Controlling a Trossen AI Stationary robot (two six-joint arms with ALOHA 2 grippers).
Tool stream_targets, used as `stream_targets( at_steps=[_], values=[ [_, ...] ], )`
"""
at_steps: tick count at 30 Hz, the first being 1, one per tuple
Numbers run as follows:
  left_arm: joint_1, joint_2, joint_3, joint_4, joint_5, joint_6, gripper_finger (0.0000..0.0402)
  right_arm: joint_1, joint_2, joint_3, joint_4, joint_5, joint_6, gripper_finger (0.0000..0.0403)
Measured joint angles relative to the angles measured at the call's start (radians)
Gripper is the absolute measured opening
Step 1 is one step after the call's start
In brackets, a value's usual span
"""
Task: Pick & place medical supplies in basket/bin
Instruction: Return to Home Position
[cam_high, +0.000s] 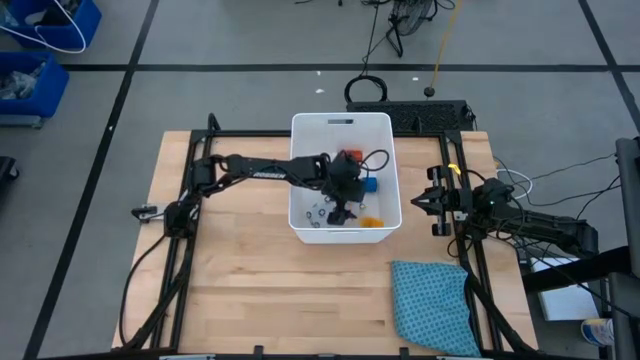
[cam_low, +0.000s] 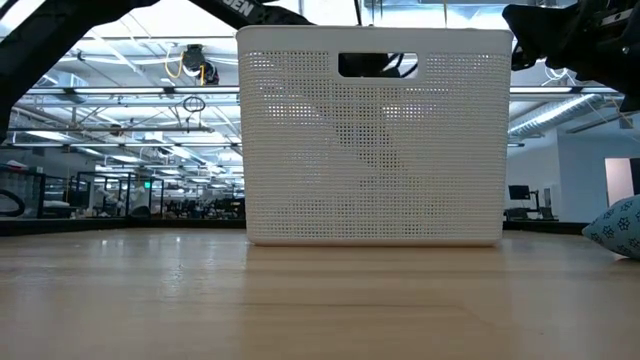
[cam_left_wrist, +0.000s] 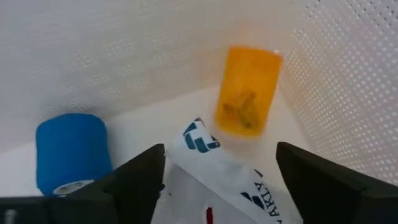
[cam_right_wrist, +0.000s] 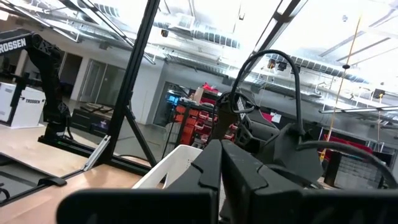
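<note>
Pale wood worktop (cam_high: 250, 290) carries the large white perforated plastic tub (cam_high: 296, 170); inside, my left gripper (cam_left_wrist: 221, 149) hangs open, empty, near the orange pill bottle (cam_left_wrist: 245, 93). I should go down to the white packet and close on it; my right gripper (cam_high: 433, 200) rests closed alongside.

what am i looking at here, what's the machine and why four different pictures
It is a robot with two dark arms at a wooden table. One picture looks down from above, one level across the tabletop, two from cameras on the wrists. The left gripper hangs open in the white bin, holding nothing; below it lie an orange pill bottle, a blue roll and a white packet. The right gripper waits shut beside the bin. A teal cloth lies on the table.
</note>
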Motion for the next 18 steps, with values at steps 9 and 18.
stream_targets(
  at_steps=[9, 18],
  values=[
    [-0.006, 0.0, 0.014, 0.0, 0.004, 0.032, 0.0336, 0.0, 0.0, 0.0, 0.0, 0.0, -0.003, 0.0004],
    [-0.02, -0.105, 0.04, -0.049, -0.075, 0.12, 0.0316, 0.0, 0.0, 0.0, -0.001, 0.0, -0.003, 0.0004]
  ],
)
